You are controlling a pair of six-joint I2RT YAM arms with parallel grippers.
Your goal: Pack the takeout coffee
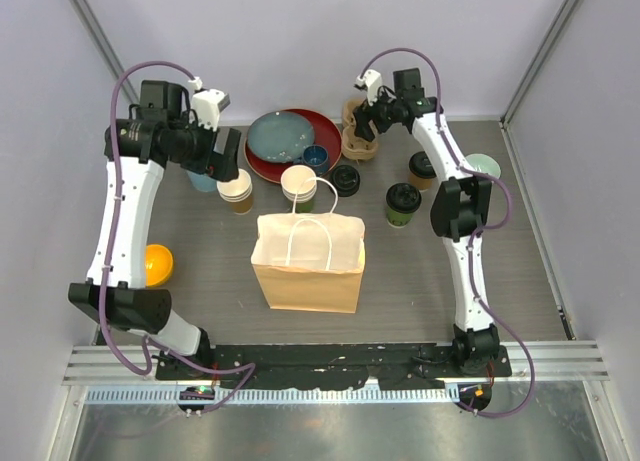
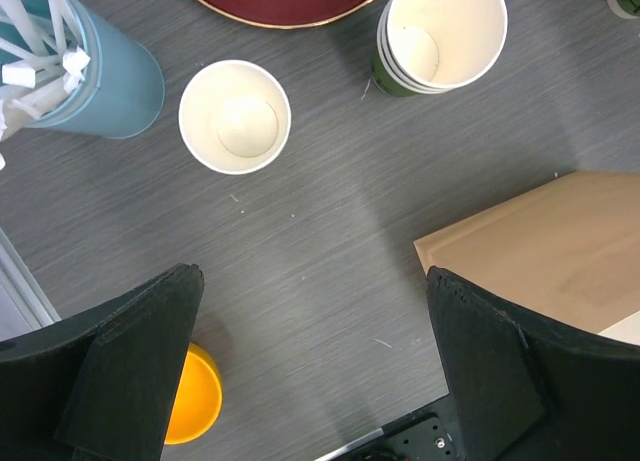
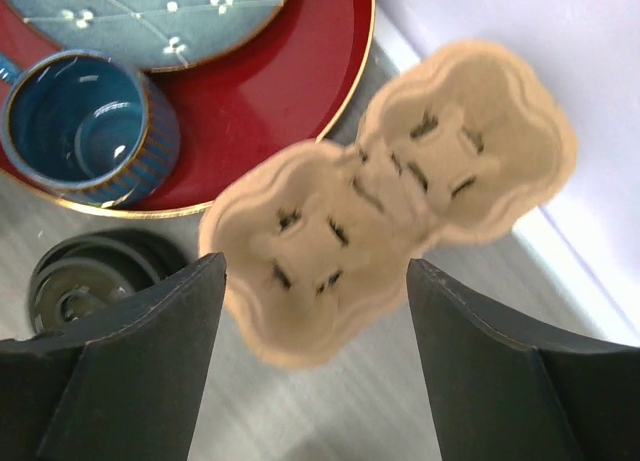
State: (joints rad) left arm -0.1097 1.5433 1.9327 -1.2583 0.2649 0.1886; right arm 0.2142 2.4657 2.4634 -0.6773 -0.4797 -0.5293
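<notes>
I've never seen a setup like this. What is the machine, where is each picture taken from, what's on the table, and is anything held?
These are two robot arms, left arm and right arm, bolted to the near edge of a table, each with a two-finger gripper. One picture looks down from above and behind them. The other two come from wrist cameras, so the dark shapes at the bottom are that arm's own gripper. On the table: a paper bag, two black-lidded coffees, a green cup and a brown cup, stacks of paper cups, black lids, a blue cup of stirrers, a red plate, an orange bowl. The left gripper is open over bare table. The right gripper is open above a pulp cup carrier. Nothing is held.
</notes>
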